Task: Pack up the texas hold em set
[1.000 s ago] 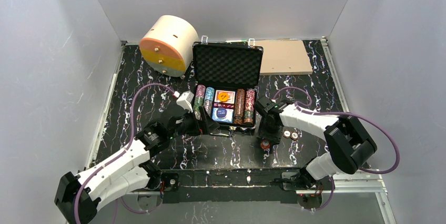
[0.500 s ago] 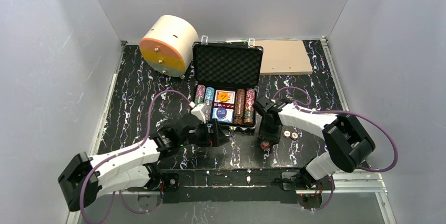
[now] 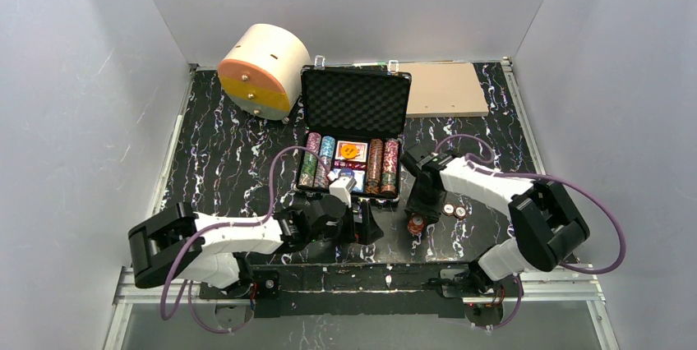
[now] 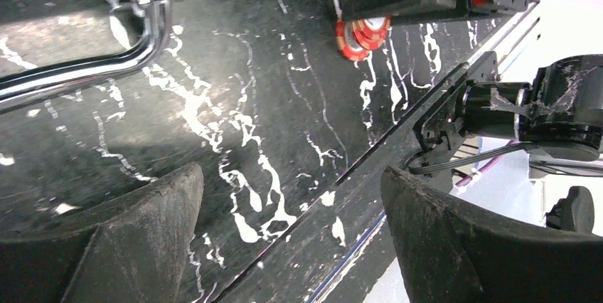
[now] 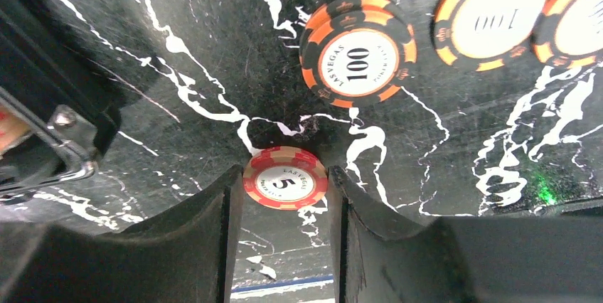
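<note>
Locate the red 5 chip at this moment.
Right wrist view: the red 5 chip sits gripped in the right claw, just right of the briefcase, orange 100 chips beyond.

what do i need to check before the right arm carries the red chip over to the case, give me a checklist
1. right gripper shut on the red 5 chip: ok, both fingers press its rim.
2. chip lifted off the table: cannot tell.
3. briefcase lid open: ok.
4. free room in the chip rows: cannot tell.
5. left gripper open and empty: ok.
6. all other chips packed: not ok, three orange 100 chips lie loose on the table.
</note>
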Motion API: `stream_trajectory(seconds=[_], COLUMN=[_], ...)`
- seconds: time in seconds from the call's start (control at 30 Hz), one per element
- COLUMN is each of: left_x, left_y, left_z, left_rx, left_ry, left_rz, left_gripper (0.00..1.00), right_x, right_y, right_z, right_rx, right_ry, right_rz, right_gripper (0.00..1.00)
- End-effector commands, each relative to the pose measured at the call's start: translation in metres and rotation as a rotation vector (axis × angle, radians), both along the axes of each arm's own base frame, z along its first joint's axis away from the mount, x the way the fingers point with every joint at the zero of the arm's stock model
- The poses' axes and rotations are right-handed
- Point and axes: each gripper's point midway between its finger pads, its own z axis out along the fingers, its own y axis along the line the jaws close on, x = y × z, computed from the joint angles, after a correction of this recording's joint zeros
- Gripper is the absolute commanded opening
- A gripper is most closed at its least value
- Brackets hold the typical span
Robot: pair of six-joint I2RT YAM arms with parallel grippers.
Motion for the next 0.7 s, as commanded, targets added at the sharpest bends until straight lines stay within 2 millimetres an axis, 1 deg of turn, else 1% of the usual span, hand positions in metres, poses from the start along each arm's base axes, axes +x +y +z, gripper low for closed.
stream_trajectory(seconds=[0.0,0.13,0.27,0.37,0.47,0.57,0.67], left_x=[0.013,0.014,0.018,0.021,0.020,0.023,0.029], left_y=[-0.028,-0.038,-0.045,-0.059,-0.076,-0.090,-0.095], left_z=[0.029,0.026,0.026,0.031,0.034,0.040,0.053], left_rx=[-0.096,-0.103,-0.126,-0.171,-0.200,-0.274,-0.348], left_ry=[-0.096,-0.107,-0.110,-0.111,-0.095,-0.072,-0.070], left_rz=[0.045,0.042,0.069,0.067,0.052,0.078,0.134], left_gripper=[0.94,0.98,0.98,0.98,0.98,0.97,0.95], right_x=[0.014,0.021,0.023,0.023,0.017,0.011,0.008], right_y=[0.002,0.001,0.002,0.004,0.011,0.017,0.021], right_z=[0.027,0.035,0.042,0.048,0.058,0.067,0.074], right_rx=[0.066,0.100,0.133,0.159,0.227,0.281,0.317], right_ry=[-0.030,-0.024,-0.023,-0.028,-0.001,0.015,0.017], right_rz=[-0.054,-0.051,-0.055,-0.052,-0.057,-0.066,-0.081], right_gripper=[0.30,0.31,0.32,0.32,0.33,0.33,0.34])
